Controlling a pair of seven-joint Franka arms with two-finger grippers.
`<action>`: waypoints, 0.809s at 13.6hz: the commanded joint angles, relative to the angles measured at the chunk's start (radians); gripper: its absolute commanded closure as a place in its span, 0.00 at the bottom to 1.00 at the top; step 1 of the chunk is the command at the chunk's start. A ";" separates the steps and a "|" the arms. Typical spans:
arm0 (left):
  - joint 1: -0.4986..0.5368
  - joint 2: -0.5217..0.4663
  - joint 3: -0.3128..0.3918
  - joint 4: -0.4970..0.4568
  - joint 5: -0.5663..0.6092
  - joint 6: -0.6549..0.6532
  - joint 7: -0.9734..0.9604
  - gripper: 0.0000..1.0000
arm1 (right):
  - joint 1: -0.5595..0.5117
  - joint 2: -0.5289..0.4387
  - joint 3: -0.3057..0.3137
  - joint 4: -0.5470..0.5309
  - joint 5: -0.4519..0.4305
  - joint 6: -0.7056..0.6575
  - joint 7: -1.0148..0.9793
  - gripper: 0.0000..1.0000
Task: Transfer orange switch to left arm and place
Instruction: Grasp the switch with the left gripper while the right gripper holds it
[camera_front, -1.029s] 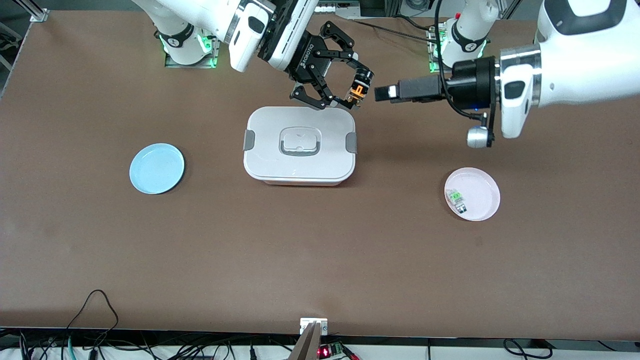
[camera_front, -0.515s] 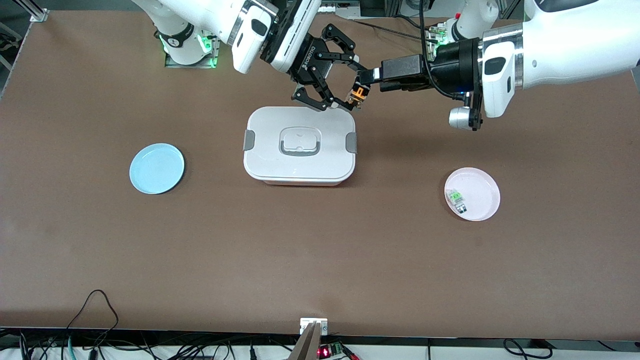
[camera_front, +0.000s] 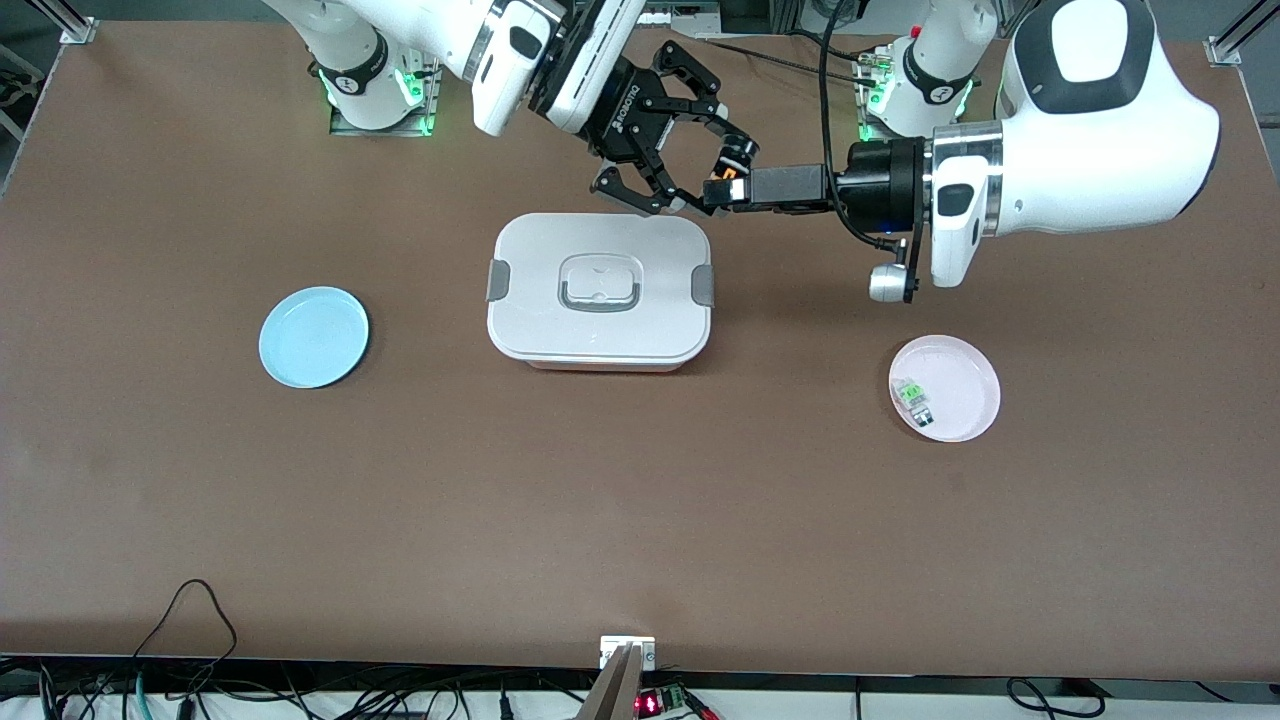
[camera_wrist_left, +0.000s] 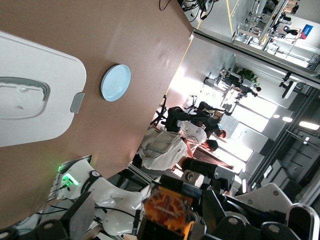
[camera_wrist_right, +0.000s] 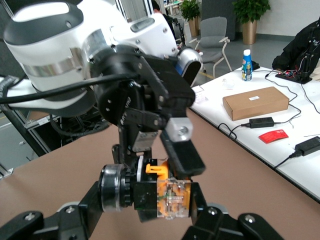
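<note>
Orange switch (camera_front: 733, 172): held mid-air over the table just past the box (camera_front: 600, 292), clamped in the right gripper (camera_front: 712, 178). Left gripper (camera_front: 722, 192): shifted slightly from a second ago, fingers now straddling the switch; grip unconfirmed. Handover imminent; release pending.

Right pincer (camera_front: 712, 178) and left pincer (camera_front: 722, 192) meet, the left's fingers open.

A blue plate (camera_front: 313, 337) and a pink plate (camera_front: 945, 388) holding a green-and-clear component (camera_front: 912, 395) sit on the table (camera_front: 640, 520).
</note>
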 joint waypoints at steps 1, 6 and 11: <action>0.028 -0.027 -0.011 -0.021 -0.078 0.003 -0.020 0.05 | 0.014 -0.007 0.004 -0.008 0.019 0.036 0.022 1.00; 0.068 -0.042 -0.009 -0.021 -0.083 -0.060 -0.045 0.07 | 0.048 -0.002 0.004 -0.008 0.021 0.147 0.045 1.00; 0.065 -0.048 -0.015 -0.018 -0.083 -0.057 -0.060 0.16 | 0.077 0.012 0.004 -0.008 0.019 0.235 0.074 1.00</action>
